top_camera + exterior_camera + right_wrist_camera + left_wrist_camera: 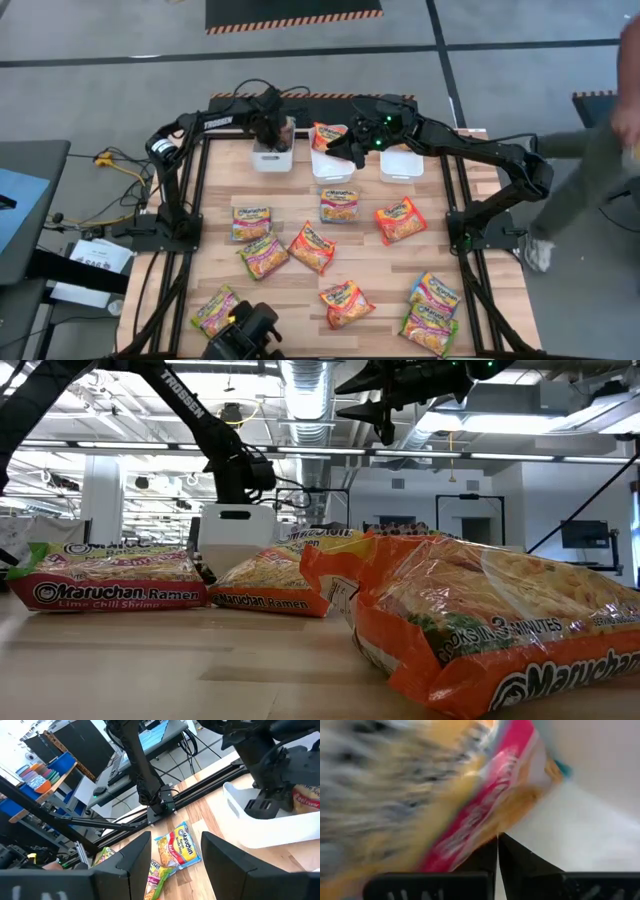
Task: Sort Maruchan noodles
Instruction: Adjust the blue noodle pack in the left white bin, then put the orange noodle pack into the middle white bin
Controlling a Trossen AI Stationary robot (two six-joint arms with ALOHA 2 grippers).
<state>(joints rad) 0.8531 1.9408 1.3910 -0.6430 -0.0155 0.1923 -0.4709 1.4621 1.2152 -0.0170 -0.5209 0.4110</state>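
Observation:
My left gripper (277,128) reaches down into the left white bin (270,160) and is shut on nothing, beside a yellow and pink Maruchan noodles packet (485,805). My right gripper (340,148) is open, holds nothing and hovers high over the middle bin (330,170). An orange packet (328,135) leans in that bin. Several more packets lie flat on the wooden table, among them an orange one (400,220), a blue-accented one (339,204) and a green-pink one (263,255). In the low view, orange packets (480,630) fill the foreground. My left gripper is beside the packet's edge by the pink band (492,827), with nothing between the two shut fingertips (512,852). It comes from above, pointing down into the bin. The packet stands inside against the white wall (580,825); whether it rests on the bin floor does not show.
A third white bin (400,165) stands right of the middle one, along the table's far edge. Loose packets spread over the middle and near part of the table (300,290). A person (600,160) moves at the table's right side. A camera mount (245,335) sits at the near edge.

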